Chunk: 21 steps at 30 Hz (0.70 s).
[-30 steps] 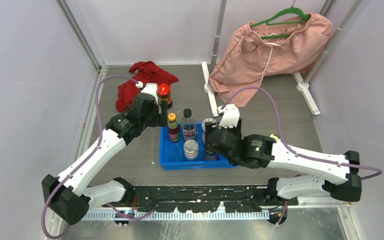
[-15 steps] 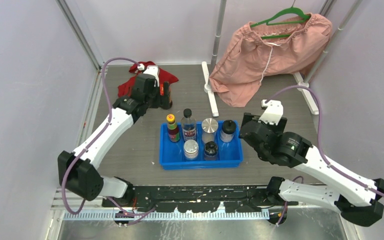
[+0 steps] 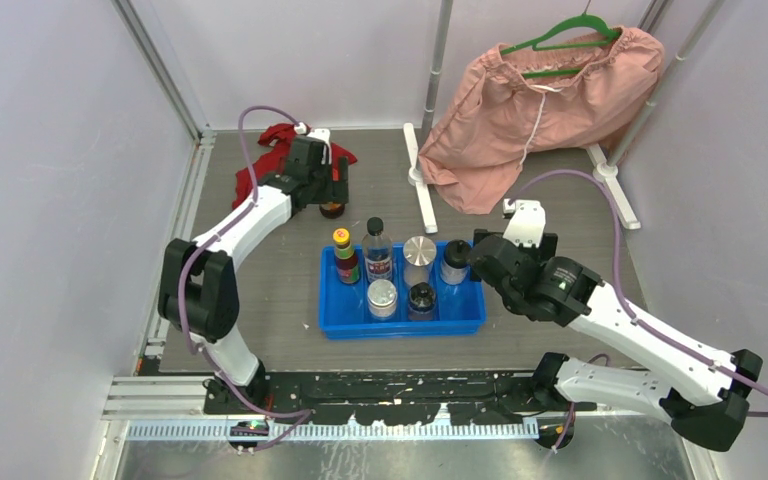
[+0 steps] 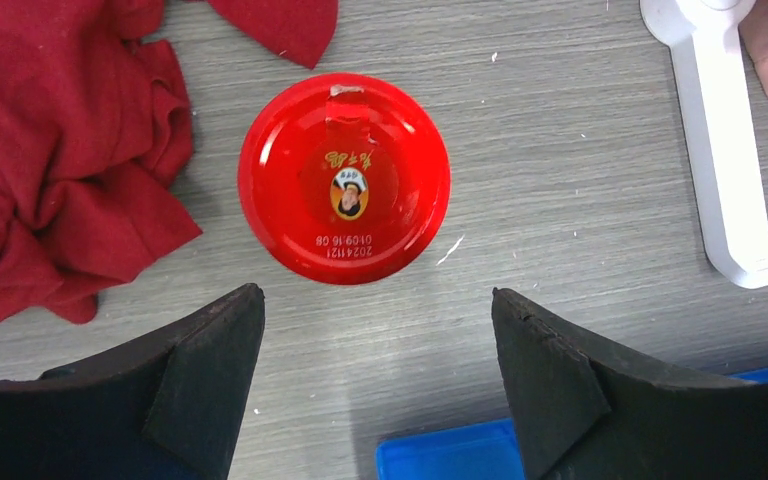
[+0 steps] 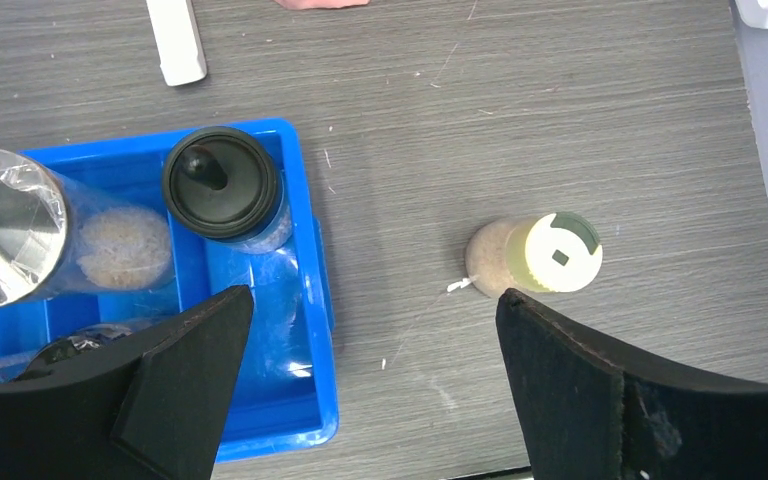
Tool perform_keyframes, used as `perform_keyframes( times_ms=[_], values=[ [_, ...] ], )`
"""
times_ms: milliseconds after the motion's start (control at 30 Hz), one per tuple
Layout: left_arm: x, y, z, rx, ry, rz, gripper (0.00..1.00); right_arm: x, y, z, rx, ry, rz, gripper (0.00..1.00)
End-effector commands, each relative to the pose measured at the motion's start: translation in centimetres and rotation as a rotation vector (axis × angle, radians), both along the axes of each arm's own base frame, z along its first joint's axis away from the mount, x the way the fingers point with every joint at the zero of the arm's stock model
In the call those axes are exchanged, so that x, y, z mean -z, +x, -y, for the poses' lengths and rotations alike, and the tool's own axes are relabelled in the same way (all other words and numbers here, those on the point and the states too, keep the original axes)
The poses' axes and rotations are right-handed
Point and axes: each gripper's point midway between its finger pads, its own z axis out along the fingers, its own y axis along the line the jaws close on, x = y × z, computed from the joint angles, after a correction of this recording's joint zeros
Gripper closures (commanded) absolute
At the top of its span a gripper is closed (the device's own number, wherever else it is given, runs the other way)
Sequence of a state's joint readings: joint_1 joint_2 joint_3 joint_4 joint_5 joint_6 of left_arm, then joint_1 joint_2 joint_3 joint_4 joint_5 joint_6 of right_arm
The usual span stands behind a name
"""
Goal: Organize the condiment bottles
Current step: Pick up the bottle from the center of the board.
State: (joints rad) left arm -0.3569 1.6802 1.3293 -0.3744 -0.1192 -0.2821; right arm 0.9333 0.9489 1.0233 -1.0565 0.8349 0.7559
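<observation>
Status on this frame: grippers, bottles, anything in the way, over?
Left gripper open above red-capped jar. Right gripper open near beige bottle. Both stand outside blue tray. Red cloth close beside jar.

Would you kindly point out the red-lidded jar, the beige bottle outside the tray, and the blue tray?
red-lidded jar [image 4: 345,178]: left wrist view, centre of its lid.
beige bottle [image 5: 550,253]: right wrist view, on its pale cap.
blue tray [image 5: 318,300]: right wrist view, on its side wall.
</observation>
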Motion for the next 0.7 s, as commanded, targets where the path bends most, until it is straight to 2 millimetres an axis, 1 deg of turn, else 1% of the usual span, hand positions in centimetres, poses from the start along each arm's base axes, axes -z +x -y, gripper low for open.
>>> perform_keyframes(
  times_ms=[0, 200, 333, 500, 667],
  values=[
    [-3.5, 3.2, 0.7, 0.017, -0.027, 0.133, 0.16, -0.8, 1.1, -1.0, -0.020, 0.031, 0.023, 0.02],
    [-3.3, 4.5, 0.3, 0.003, -0.021, 0.148, 0.16, 0.0, 1.6, -1.4, -0.030, 0.033, 0.003, 0.02],
    [-2.8, 5.2, 0.2, -0.006, -0.019, 0.148, 0.17, 1.0, 1.9, -1.6, -0.032, 0.032, -0.018, 0.02],
    [-2.2, 5.7, 0.0, -0.010, -0.021, 0.142, 0.17, 1.8, 1.9, -1.7, -0.036, 0.042, -0.033, 0.02],
    [-2.2, 6.3, 0.1, -0.012, -0.026, 0.147, 0.17, 2.2, 2.0, -1.8, -0.040, 0.044, -0.040, 0.02]
  ],
)
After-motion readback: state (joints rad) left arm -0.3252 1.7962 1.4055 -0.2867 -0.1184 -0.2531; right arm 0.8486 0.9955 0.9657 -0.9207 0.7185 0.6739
